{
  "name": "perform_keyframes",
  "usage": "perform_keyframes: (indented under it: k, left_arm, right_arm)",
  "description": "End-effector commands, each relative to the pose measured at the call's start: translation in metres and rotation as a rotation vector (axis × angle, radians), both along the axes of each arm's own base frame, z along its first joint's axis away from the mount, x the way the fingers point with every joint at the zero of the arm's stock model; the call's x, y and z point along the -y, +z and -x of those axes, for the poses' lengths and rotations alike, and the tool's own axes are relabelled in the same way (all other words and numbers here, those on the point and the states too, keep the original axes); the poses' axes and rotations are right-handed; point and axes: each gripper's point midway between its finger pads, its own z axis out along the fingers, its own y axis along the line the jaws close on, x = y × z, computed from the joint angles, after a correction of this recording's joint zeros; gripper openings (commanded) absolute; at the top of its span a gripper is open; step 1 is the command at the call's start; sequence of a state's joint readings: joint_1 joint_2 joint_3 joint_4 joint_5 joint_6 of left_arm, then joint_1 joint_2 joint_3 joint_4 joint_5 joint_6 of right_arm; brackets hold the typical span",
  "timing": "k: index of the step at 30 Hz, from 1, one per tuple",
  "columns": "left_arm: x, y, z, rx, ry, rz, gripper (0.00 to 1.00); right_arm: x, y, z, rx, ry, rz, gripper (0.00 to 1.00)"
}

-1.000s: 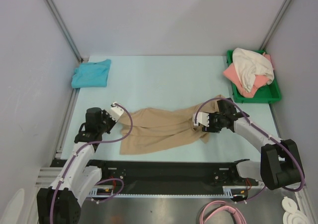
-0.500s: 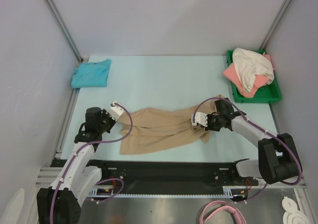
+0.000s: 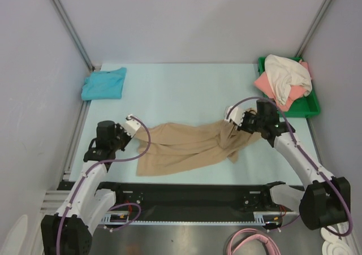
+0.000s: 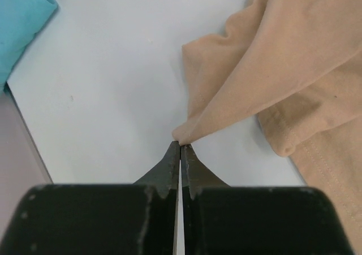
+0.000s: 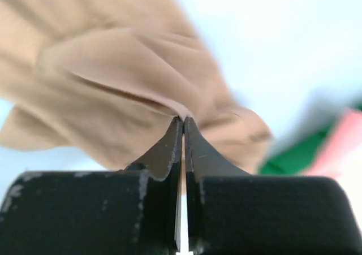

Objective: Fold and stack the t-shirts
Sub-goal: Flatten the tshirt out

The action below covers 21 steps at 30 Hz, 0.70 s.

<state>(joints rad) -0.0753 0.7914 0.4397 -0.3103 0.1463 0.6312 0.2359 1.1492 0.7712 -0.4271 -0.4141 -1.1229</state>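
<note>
The tan t-shirt point(image 3: 186, 147) is soft, matt, wrinkled cloth with stitched hems, lying on a smooth, matt pale table point(image 3: 186, 91). At two o'clock the green tray point(image 3: 294, 113) is smooth plastic. The fingers point(image 4: 167, 173) of the left gripper point(image 4: 180, 146) are matt black, scuffed, perhaps plastic.

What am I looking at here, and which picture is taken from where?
Two robot arms, the left arm and the right arm, are bolted at the near edge of a table. One picture looks down from above; the other two come from a camera on each wrist. A tan t-shirt lies crumpled between them. The left gripper and right gripper each pinch an edge of it. A teal t-shirt lies far left. A green tray holds a cream t-shirt and a coral t-shirt.
</note>
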Motion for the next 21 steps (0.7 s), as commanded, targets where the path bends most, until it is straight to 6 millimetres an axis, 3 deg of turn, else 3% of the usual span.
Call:
perform_keyframes:
  k: [1, 5, 7, 10, 11, 12, 13, 14, 15, 16, 18, 19, 20, 21]
  left_arm:
    - [0.001, 0.053, -0.014, 0.112, -0.015, 0.003, 0.01]
    - [-0.011, 0.107, -0.017, 0.235, 0.032, -0.039, 0.00]
    - [-0.014, 0.134, -0.013, 0.326, 0.054, -0.035, 0.01]
    - [-0.007, 0.179, -0.004, 0.443, 0.046, 0.038, 0.01]
    - [-0.004, 0.206, 0.001, 0.497, 0.036, 0.060, 0.00]
    - [-0.002, 0.217, 0.007, 0.510, 0.029, 0.078, 0.01]
    - [0.003, 0.248, 0.016, 0.568, 0.009, 0.111, 0.00]
    - [0.006, 0.261, 0.021, 0.589, 0.000, 0.126, 0.00]
    - [0.008, 0.272, 0.028, 0.600, -0.013, 0.139, 0.01]
    - [0.010, 0.300, 0.039, 0.653, -0.024, 0.157, 0.01]
    - [0.014, 0.316, 0.050, 0.658, -0.047, 0.174, 0.01]
    - [0.014, 0.325, 0.056, 0.670, -0.057, 0.165, 0.00]
    - [0.015, 0.347, 0.068, 0.715, -0.077, 0.155, 0.00]
    - [0.014, 0.350, 0.075, 0.707, -0.082, 0.142, 0.00]
  right_arm:
    - [0.023, 0.070, -0.031, 0.137, -0.232, -0.156, 0.00]
    - [0.061, 0.134, -0.049, 0.238, -0.470, -0.323, 0.00]
    - [0.079, 0.157, -0.047, 0.258, -0.558, -0.397, 0.00]
    - [0.085, 0.212, -0.039, 0.331, -0.583, -0.487, 0.00]
    - [0.083, 0.219, -0.033, 0.316, -0.585, -0.510, 0.00]
    - [0.082, 0.250, -0.028, 0.367, -0.573, -0.534, 0.00]
    - [0.081, 0.264, -0.022, 0.387, -0.570, -0.554, 0.00]
    - [0.080, 0.274, -0.016, 0.387, -0.572, -0.568, 0.00]
    - [0.079, 0.306, -0.006, 0.446, -0.556, -0.592, 0.00]
    - [0.079, 0.318, 0.001, 0.465, -0.554, -0.604, 0.00]
    - [0.076, 0.347, 0.021, 0.514, -0.537, -0.632, 0.00]
    - [0.075, 0.374, 0.035, 0.573, -0.517, -0.651, 0.00]
    - [0.075, 0.385, 0.045, 0.593, -0.512, -0.657, 0.00]
    - [0.074, 0.398, 0.056, 0.625, -0.503, -0.666, 0.00]
